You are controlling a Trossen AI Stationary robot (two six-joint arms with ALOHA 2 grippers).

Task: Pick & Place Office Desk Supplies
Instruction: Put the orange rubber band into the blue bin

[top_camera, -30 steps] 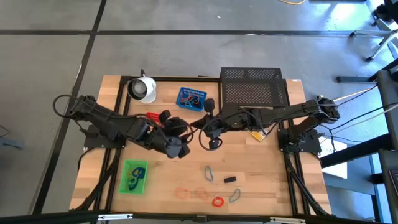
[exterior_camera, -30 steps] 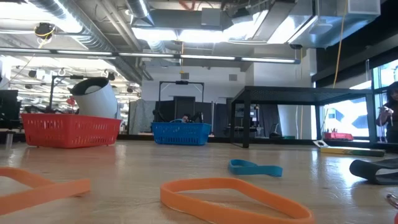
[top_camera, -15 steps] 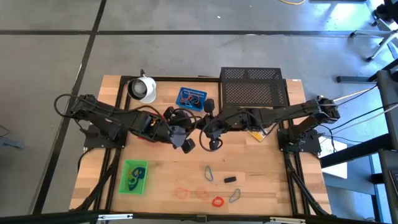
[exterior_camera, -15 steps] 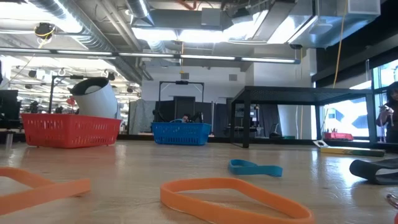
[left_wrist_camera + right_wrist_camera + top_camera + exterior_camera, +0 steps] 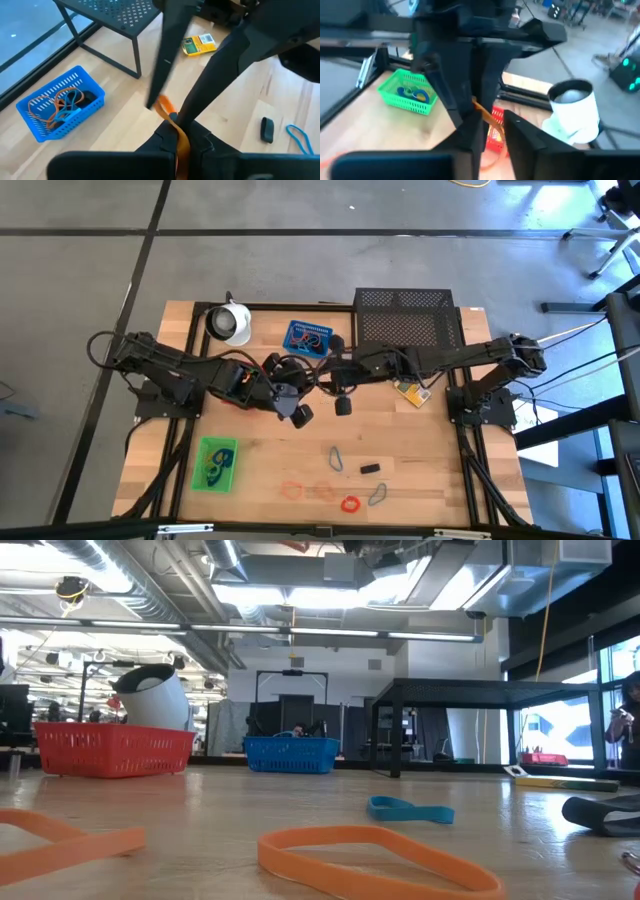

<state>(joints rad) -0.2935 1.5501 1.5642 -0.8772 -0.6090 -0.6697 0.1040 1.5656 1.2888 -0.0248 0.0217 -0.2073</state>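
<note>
Blue tray (image 5: 60,107), just beside rack (image 5: 408,320): orange + blue bands, black clip. Green tray (image 5: 410,91): blue/yellow bands. Red tray (image 5: 112,748) beside cup (image 5: 230,322).

Vs 1 s ago: L tool (image 5: 300,415) barely moved, went from apart to clamped on orange band (image 5: 172,122); R tool (image 5: 342,406) parting.

Band hangs lengthwise from L tool towards R tool.

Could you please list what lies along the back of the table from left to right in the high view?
White cup → blue tray → black mesh rack.
</note>
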